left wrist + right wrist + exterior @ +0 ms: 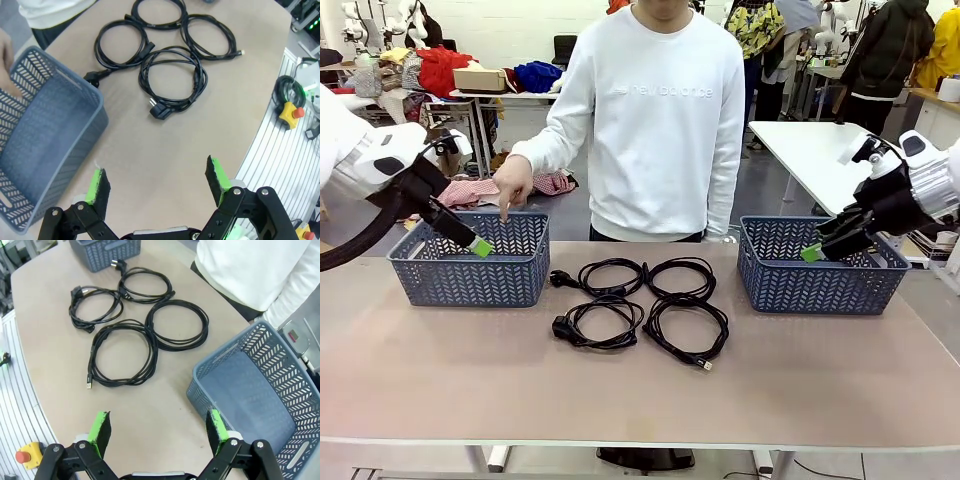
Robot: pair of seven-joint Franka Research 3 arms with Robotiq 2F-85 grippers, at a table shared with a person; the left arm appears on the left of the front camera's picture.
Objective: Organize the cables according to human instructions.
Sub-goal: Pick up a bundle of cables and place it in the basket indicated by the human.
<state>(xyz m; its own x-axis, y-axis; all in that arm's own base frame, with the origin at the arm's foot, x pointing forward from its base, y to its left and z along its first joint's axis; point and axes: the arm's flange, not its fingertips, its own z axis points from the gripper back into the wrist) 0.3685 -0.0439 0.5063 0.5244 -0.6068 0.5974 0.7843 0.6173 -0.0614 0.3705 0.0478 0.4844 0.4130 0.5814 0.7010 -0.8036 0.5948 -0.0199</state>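
While loosely coiled, 4 thin black plug-ended cables (642, 303).

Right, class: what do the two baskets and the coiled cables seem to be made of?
Left basket and right basket: probably moulded plastic, matte blue-grey, herringbone slots. Cables: likely rubbery plastic jackets, matte black, bending in smooth coils.

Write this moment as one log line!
left tool open | right tool open | four cables coiled on table | person's hand pointing at left basket

Left tool (157, 182) and right tool (157, 425) hang raised at either side, jaws wide apart.
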